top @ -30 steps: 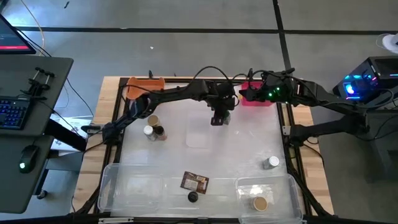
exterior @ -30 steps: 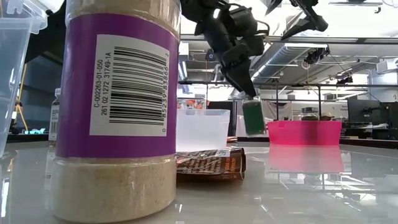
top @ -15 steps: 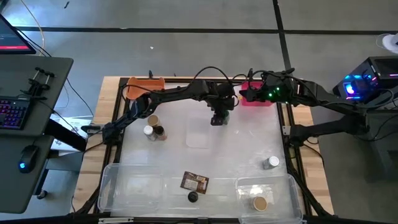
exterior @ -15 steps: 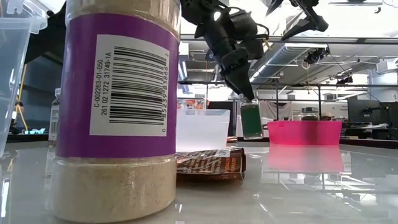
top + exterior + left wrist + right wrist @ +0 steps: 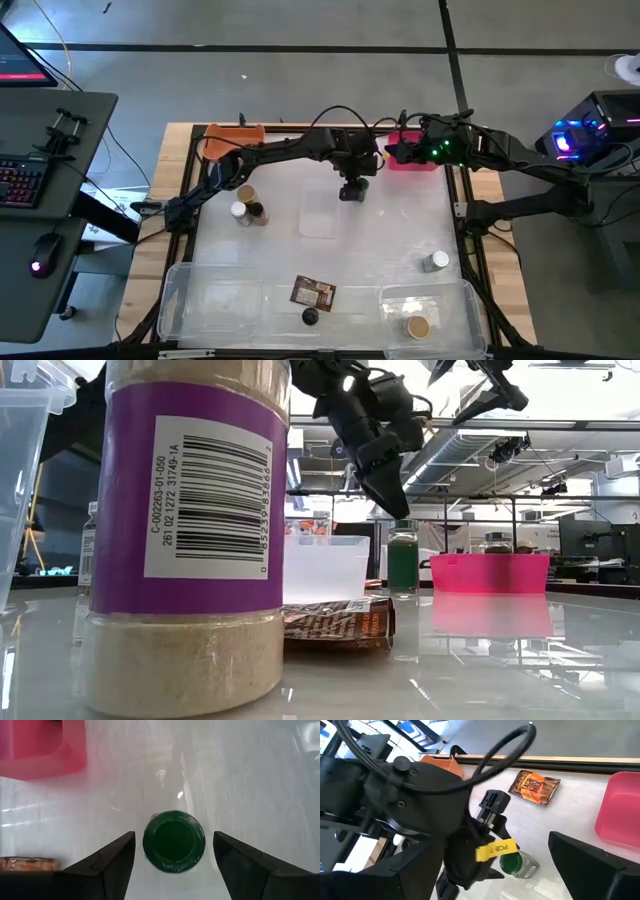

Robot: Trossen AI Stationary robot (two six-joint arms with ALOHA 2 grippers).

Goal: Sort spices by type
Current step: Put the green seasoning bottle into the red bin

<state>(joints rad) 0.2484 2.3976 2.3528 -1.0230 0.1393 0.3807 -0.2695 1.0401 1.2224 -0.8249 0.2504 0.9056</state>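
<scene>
A small jar with a green lid (image 5: 173, 841) stands upright on its base on the white table, near the far edge (image 5: 404, 560). My left gripper (image 5: 352, 190) hovers open just above it. Its fingers stand to either side of the lid, with a gap on both sides. My right gripper (image 5: 395, 152) waits open and raised at the far right, over the pink bin (image 5: 412, 162). Three more jars (image 5: 246, 205) cluster at the left. An orange-brown packet (image 5: 312, 292) and a black-lidded jar (image 5: 310, 317) lie near the front.
An orange bin (image 5: 232, 138) sits at the far left. Two clear trays (image 5: 215, 300) line the near edge, the right one holding a tan-lidded jar (image 5: 418, 327). A silver-lidded jar (image 5: 436, 262) stands at the right. Another packet (image 5: 535, 785) lies by the far edge.
My left gripper has let go of the green-lidded jar. The jar hung slightly tilted from the fingers just above the table. It has since sunk onto the table and stands upright below the gripper, which has kept its place.
</scene>
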